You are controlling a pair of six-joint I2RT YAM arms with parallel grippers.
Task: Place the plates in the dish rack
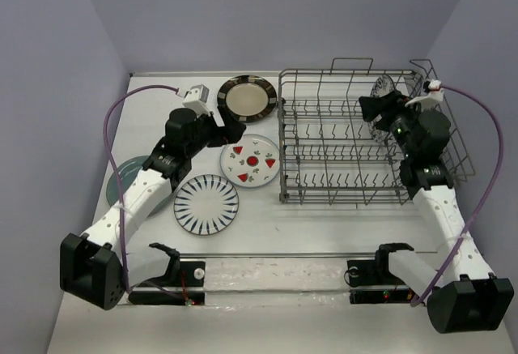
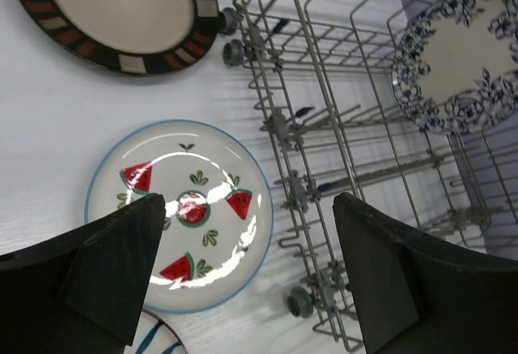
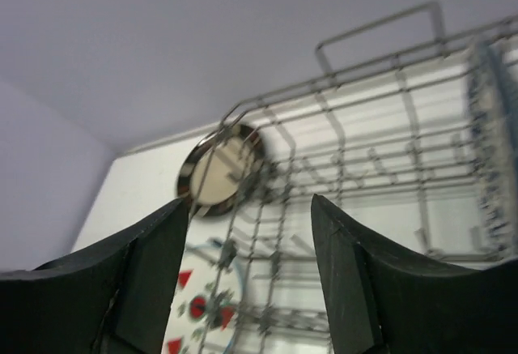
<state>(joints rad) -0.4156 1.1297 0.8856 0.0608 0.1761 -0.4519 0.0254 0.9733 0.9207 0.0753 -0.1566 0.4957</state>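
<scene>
The grey wire dish rack (image 1: 324, 139) stands at the right. A black-and-white ornate plate (image 1: 383, 92) stands upright in its far right corner. On the table lie the brown-rimmed plate (image 1: 247, 97), the red-triangle plate (image 1: 251, 162) and the blue-striped plate (image 1: 206, 204). A teal plate (image 1: 128, 177) is partly hidden under the left arm. My left gripper (image 1: 233, 130) hovers open above the table, near the left edge of the red-triangle plate (image 2: 182, 208). My right gripper (image 1: 372, 109) is open and empty over the rack (image 3: 364, 151), next to the ornate plate.
Purple cables loop out from both wrists. The rack's small wheels (image 2: 299, 302) rest on the table by its left side. Walls close in the table at the back and on both sides.
</scene>
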